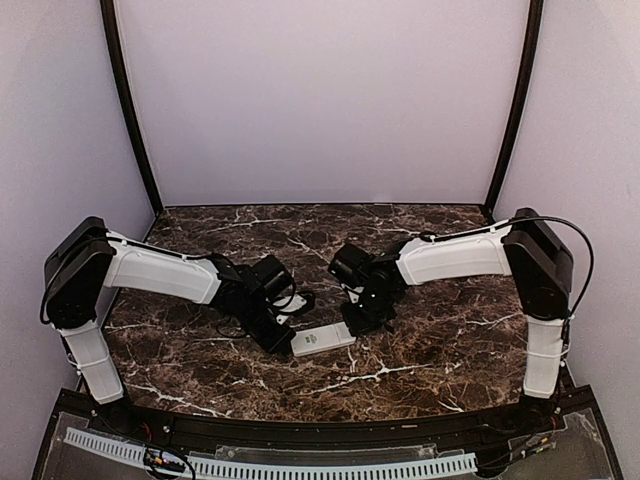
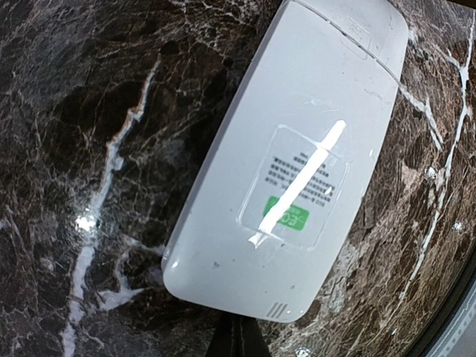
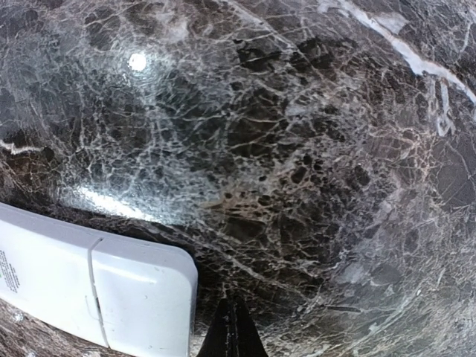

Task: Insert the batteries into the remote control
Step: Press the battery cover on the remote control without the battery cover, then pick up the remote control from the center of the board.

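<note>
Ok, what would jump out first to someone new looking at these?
The white remote control lies back-up on the dark marble table, near the front middle. The left gripper and right gripper sit shut at its two ends. No batteries are in view.

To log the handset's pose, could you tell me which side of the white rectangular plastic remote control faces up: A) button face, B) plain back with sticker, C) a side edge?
B: the white plastic remote control lies flat on the dark marble table, its plain back and green-patched sticker facing up.
</note>
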Robot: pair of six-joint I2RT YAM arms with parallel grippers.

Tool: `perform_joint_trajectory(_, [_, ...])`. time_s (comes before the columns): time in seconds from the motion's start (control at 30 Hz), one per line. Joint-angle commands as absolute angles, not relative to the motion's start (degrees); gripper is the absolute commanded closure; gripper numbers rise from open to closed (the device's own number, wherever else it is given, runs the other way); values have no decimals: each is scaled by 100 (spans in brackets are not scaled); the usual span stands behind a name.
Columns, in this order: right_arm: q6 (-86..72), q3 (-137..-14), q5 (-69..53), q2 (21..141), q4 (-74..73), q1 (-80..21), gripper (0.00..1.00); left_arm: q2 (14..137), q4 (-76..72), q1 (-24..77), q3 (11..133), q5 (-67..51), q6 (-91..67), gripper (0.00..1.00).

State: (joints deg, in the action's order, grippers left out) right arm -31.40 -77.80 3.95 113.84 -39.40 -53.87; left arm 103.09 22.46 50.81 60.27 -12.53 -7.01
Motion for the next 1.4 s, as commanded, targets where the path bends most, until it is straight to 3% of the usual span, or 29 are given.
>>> perform_joint_trajectory(0.0, [-3165, -7944, 173, 11771, -4044, -5614, 100, 10385, 2256, 5115, 5970, -1203, -584, 100])
perform_joint_trajectory(0.23, [-3431, -8389, -911, 11944, -3482, -5934, 100, 10636, 1994, 5115, 6438, -1638, -524, 100])
perform_joint_trajectory(0.47, [-3301, -7910, -787, 11512, -3530, -5522, 100, 10528, 2057, 5081, 6400, -1470, -375, 100])
perform_joint_trajectory(0.57, [-2904, -7651, -417, 11063, -3726, -5099, 99, 10250, 2147, 4927, 6181, -1249, -362, 95])
perform_joint_trajectory(0.67, [-2037, -7743, -32, 10616, -3988, -4804, 69, 9933, 2359, 4725, 6057, -939, -284, 74])
perform_joint_trajectory(0.7, [-1572, -7816, -59, 10527, -3980, -4792, 58, 9732, 2438, 4705, 6043, -725, -214, 58])
perform_joint_trajectory(0.73, [-1105, -7892, -225, 10467, -3931, -4798, 49, 9630, 2463, 4685, 6015, -604, -177, 51])
perform_joint_trajectory(0.77, [-634, -7959, -388, 10427, -3872, -4813, 41, 9408, 2481, 4681, 6005, -331, -106, 38])
perform_joint_trajectory(0.97, [1878, -8309, -1780, 10597, -3405, -5117, 19, 8223, 1918, 4635, 5814, 713, -35, 3])
perform_joint_trajectory(1.13, [3590, -8574, -2372, 11203, -3349, -5586, 16, 7373, 1372, 4412, 5477, 1067, -35, 1])
perform_joint_trajectory(1.37, [4147, -9352, -2214, 12179, -3739, -5631, 16, 7015, 1373, 3998, 5308, 920, -154, 1])
